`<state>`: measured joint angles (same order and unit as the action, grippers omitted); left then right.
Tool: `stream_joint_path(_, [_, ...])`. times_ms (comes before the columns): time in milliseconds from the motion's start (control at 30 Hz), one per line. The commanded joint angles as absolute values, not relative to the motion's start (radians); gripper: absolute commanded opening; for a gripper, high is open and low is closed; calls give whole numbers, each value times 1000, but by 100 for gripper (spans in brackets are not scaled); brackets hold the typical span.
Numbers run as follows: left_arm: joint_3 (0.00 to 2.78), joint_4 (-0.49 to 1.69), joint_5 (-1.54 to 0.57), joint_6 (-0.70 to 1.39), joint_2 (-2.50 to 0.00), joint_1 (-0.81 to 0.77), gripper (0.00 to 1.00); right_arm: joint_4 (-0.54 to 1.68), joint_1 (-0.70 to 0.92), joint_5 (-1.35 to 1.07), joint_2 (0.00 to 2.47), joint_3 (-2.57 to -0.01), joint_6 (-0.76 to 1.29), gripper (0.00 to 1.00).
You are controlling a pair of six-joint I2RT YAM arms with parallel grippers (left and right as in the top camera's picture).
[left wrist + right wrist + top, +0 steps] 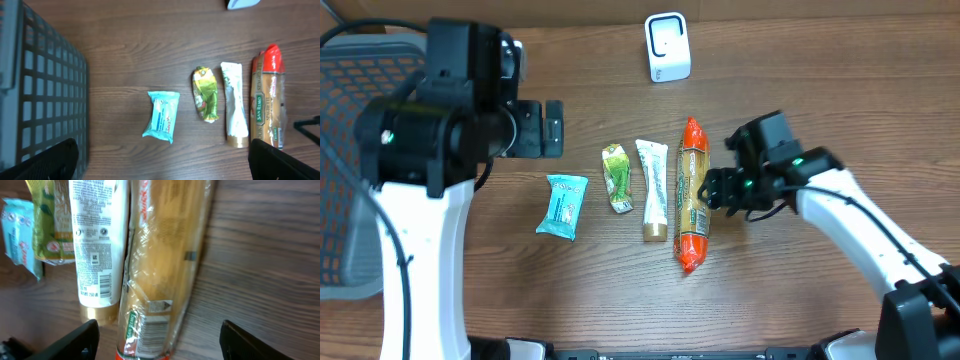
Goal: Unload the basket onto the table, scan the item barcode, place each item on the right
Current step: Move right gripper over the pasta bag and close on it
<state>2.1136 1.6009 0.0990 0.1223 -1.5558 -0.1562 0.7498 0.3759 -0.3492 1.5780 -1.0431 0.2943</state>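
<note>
The long spaghetti pack (692, 195), clear film with red ends, lies on the wooden table. In the right wrist view the spaghetti pack (160, 265) shows a barcode (149, 329) on its label. My right gripper (715, 188) hovers at its right side, and that right gripper (165, 345) stands open, its fingers straddling the pack with a gap on both sides. The white scanner (667, 47) stands at the back. My left gripper (554, 128) hangs open and empty at the left; in its wrist view the left gripper (167, 165) has only bare table between its fingers.
Left of the spaghetti lie a white tube (653, 188), a green packet (617, 178) and a teal packet (563, 205). A grey mesh basket (355, 70) sits at the far left, and this basket (45, 85) also fills the left of the left wrist view.
</note>
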Motion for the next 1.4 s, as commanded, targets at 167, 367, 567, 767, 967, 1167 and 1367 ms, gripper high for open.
stream_joint_path(167, [2107,1599,112,101,-1697,-151,100,629,533,-142,1621,-975,424,79])
stream_joint_path(367, [2107,1599,110,101,-1774,-151,100,607,556,-142,1723,-975,424,78])
stream_joint_path(567, [2107,1597,101,105,-1812,-151,100,617,555,-142,1766,-975,424,29])
stream_joint_path(767, [2107,1596,100,105,-1813,-151,100,676,545,-142,1753,-1012,426,4])
stream_joint_path(967, [2107,1597,100,105,-1813,-151,100,874,498,-1,1675,-1136,416,4])
stream_joint_path(1167, [2107,1597,100,105,-1813,-151,100,1124,514,394,1641,-1231,499,4])
stream_joint_path(1367, [2107,1596,100,105,-1813,-151,100,1130,558,455,1780,-1231,502,4])
